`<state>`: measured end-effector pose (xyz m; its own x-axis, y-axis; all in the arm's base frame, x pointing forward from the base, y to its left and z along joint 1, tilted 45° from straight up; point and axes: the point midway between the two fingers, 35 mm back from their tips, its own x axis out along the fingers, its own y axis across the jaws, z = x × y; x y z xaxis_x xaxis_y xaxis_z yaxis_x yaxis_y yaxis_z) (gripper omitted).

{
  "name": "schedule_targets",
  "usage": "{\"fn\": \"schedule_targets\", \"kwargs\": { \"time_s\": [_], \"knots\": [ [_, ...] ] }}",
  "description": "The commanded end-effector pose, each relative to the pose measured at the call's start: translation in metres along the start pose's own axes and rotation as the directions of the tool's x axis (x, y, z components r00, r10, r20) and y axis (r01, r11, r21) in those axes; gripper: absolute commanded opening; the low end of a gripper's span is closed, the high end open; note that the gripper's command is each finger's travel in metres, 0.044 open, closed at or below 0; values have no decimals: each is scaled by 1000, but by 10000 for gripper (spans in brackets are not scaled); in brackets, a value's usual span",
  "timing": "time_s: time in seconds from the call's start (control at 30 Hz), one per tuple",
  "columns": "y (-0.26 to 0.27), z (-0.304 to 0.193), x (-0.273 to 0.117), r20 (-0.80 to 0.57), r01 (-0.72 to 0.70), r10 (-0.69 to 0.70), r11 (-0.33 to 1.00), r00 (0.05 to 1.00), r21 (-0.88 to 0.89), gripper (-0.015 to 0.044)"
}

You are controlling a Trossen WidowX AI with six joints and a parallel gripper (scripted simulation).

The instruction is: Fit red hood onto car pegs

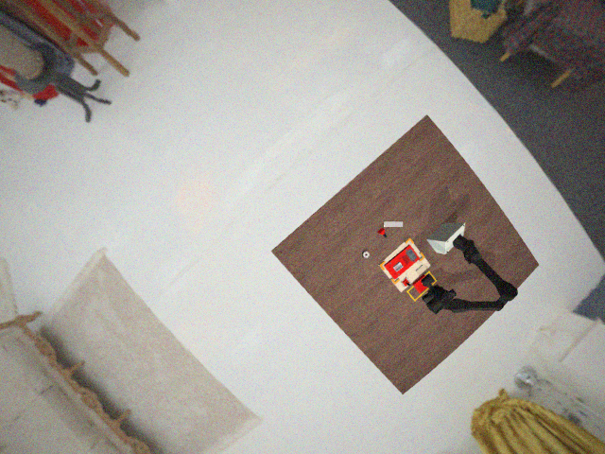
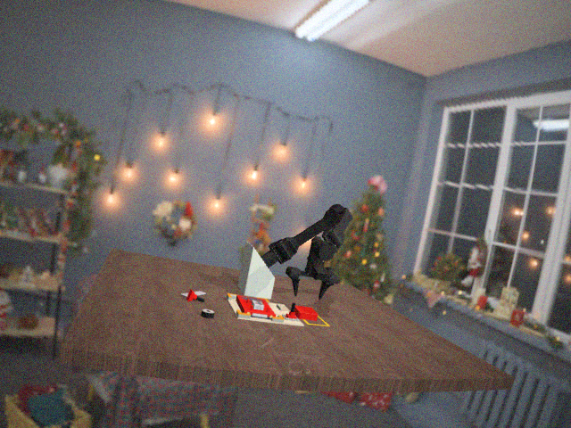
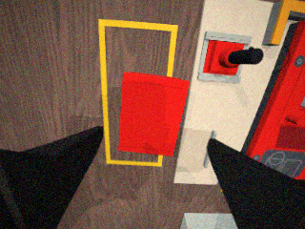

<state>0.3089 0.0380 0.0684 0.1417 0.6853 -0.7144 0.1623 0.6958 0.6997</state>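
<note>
The red hood (image 1: 420, 286) (image 2: 306, 313) (image 3: 152, 110) lies roof up on the table, partly inside a yellow outline (image 3: 105, 95) and overlapping its chassis-side line in the wrist view. The red car chassis (image 1: 402, 261) (image 2: 252, 305) (image 3: 281, 114) sits on a cream board (image 3: 224, 110) with orange corner pieces. Engine and pegs are too small or cut off to tell apart. My gripper (image 2: 308, 296) (image 3: 156, 136) is open and empty above the hood. In the wrist view one fingertip is left of the hood and the other is over the cream board; neither touches the hood.
A red-based black lever (image 3: 245, 56) stands on the board near the hood. A pale angled block (image 1: 447, 236) (image 2: 260, 281) stands behind the chassis by the arm's base. Beyond the chassis lie a small red piece (image 1: 382, 232) (image 2: 192, 295), a white strip (image 1: 393, 224) and a small wheel (image 1: 366, 253) (image 2: 208, 313).
</note>
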Motion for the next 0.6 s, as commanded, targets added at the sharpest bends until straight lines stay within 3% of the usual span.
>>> {"fn": "schedule_targets", "kwargs": {
  "time_s": [0.0,0.57],
  "knots": [
    [0,-3,5,-8,-5,6,1000,1000,10,440],
    [2,-3,22,-8,-6,6,1000,1000,10,440]
  ]
}}
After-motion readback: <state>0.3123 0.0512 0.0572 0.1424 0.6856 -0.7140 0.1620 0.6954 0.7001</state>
